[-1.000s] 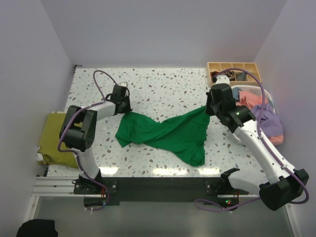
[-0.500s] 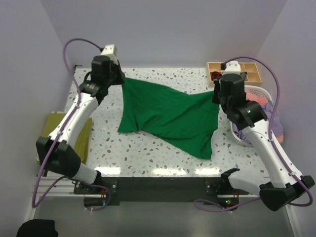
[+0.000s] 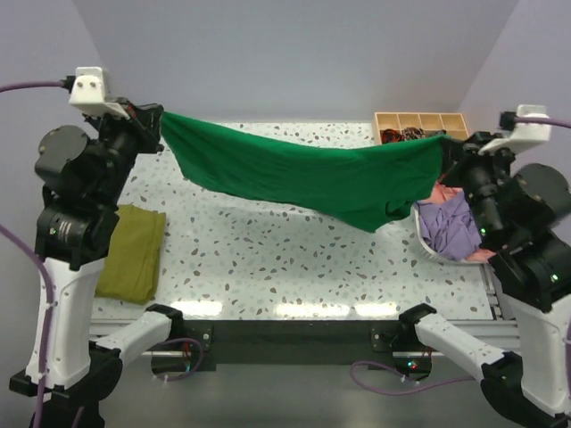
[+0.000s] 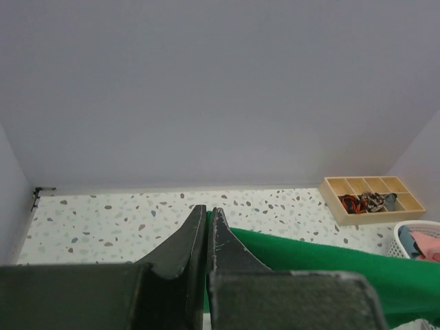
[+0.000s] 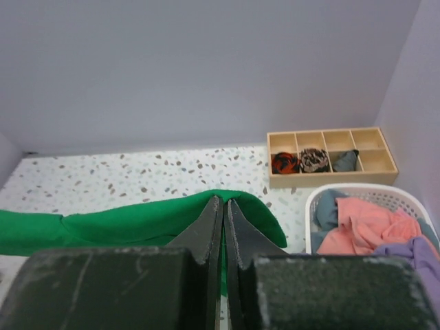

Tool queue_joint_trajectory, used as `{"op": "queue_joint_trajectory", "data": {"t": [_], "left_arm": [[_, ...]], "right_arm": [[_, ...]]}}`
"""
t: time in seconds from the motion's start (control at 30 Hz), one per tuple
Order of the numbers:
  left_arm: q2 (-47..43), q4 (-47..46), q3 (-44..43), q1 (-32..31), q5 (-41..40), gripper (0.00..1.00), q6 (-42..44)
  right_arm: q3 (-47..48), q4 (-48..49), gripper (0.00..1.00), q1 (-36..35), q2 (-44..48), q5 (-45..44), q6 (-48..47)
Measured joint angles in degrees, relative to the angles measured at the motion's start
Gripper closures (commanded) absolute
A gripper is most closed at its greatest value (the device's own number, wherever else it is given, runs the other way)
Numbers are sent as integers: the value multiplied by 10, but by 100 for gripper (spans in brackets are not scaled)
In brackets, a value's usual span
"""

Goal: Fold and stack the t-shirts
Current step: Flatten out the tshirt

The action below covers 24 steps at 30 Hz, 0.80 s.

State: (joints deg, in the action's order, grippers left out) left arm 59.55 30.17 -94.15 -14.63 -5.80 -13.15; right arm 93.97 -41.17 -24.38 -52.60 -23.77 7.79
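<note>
The bright green t-shirt (image 3: pixel 312 183) hangs stretched in the air between both raised arms, sagging toward the right. My left gripper (image 3: pixel 161 120) is shut on its left end; the cloth also shows in the left wrist view (image 4: pixel 323 258) beside the closed gripper (image 4: pixel 207 210). My right gripper (image 3: pixel 446 144) is shut on its right end; the green cloth (image 5: pixel 137 220) drapes over the closed gripper (image 5: pixel 223 201). A folded olive-yellow t-shirt (image 3: pixel 134 254) lies at the table's left edge. Lavender (image 3: pixel 451 227) and coral-pink (image 5: pixel 357 230) shirts lie in the basket.
A white slatted basket (image 3: pixel 424 241) stands at the right edge, also in the right wrist view (image 5: pixel 323 196). A wooden compartment tray (image 3: pixel 419 125) with small dark fabric pieces sits at the back right. The speckled tabletop (image 3: pixel 268 250) lies below the shirt.
Both arms rose high and spread apart, lifting the green shirt off the table and stretching it in the air. The olive-yellow shirt is now uncovered at the left.
</note>
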Motion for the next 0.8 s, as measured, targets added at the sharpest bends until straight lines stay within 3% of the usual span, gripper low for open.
{"op": "queue_joint_trajectory", "data": {"t": [0.27,0.5,0.67,0.8], "left_arm": [[-55,103,-134,0,35,100,8],[-80,132,-245,0,50,99,7],[-81,130,-216,0,48,100,3],[-76,114,-92,0,36,100,-14]], "right_arm": [[92,-19,100,0,47,90,-12],[153,-21,100,0,35,144,-19],[129,3,100,0,33,143,-19],[76,31,100,0,3,139,-18]]}}
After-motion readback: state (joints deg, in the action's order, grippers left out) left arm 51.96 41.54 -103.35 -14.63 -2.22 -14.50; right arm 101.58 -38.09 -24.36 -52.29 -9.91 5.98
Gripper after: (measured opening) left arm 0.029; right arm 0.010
